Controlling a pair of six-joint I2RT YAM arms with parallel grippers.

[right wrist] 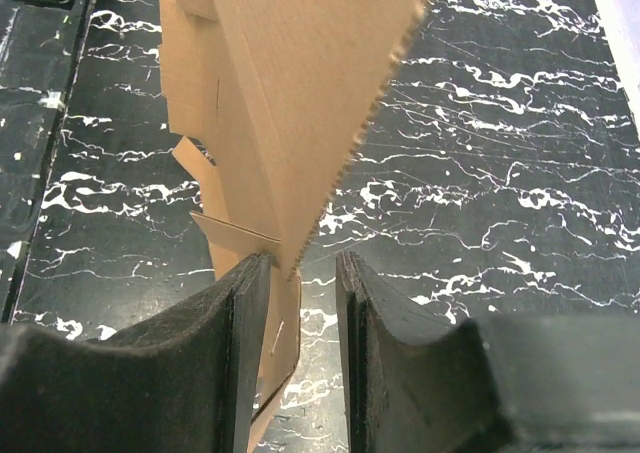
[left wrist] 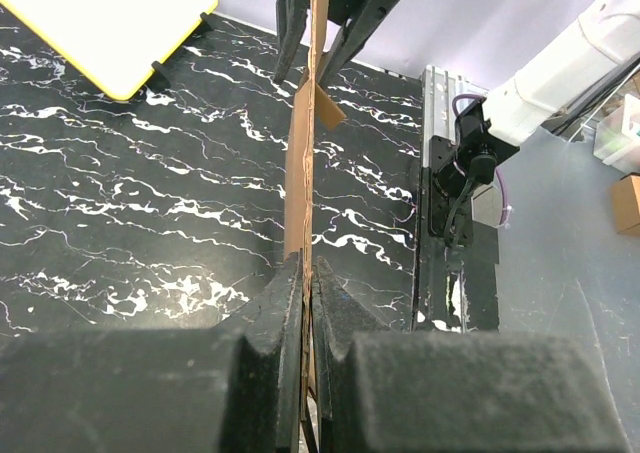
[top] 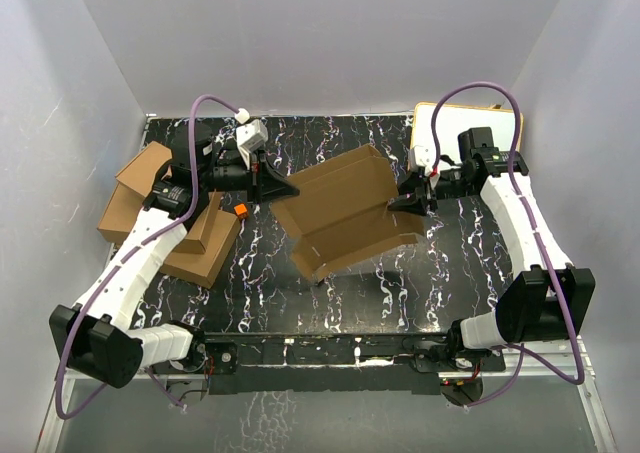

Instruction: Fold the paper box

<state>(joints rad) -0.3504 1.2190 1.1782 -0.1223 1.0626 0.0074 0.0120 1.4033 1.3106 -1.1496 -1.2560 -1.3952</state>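
The tilted box point(top: 345, 218) blocks the middle of the desk point(top: 400, 283) — piled boxes point(top: 165, 223) crowd the left edge, a white board point(top: 450, 128) the far right corner; the near strip lies open.

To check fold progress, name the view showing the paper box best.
Top external: the whole paper box shows, panels spread open. Left wrist shows only one panel edge-on; right wrist shows a near corrugated edge and flaps.

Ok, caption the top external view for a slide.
Half-folded box: left gripper clamps one edge; right gripper, open, straddles the opposite edge.
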